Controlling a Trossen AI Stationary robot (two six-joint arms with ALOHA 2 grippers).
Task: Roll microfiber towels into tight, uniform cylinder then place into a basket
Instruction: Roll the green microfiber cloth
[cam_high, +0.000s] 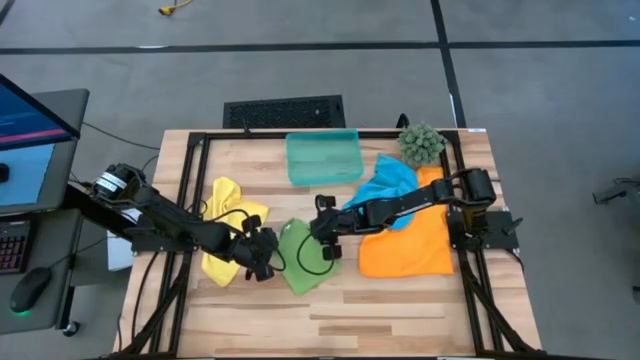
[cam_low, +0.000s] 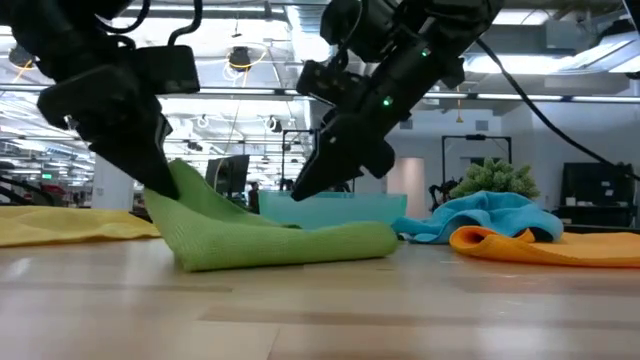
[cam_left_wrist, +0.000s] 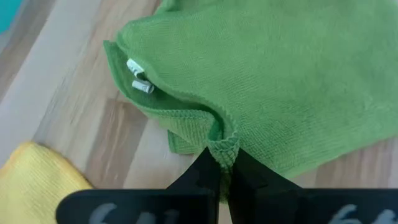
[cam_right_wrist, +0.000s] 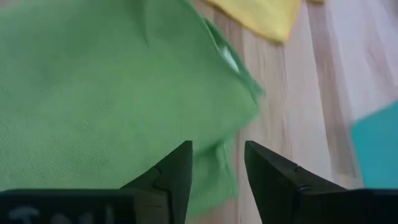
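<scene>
Left gripper (cam_left_wrist: 222, 163) pinches the green towel (cam_high: 300, 252)'s hem; right gripper (cam_right_wrist: 217, 163) hovers open, empty — hem could slip, spoiling the roll.

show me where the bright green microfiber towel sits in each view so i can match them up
High view: the bright green microfiber towel lies at table centre-front, between both grippers.
Low view: it lies crumpled left of centre, one edge lifted by the left gripper.
Left wrist view: it fills most of the picture, an edge pinched in the shut fingers.
Right wrist view: it covers the left part, beyond the open fingers.
Shared landmark: the yellow microfiber towel beside it.
</scene>
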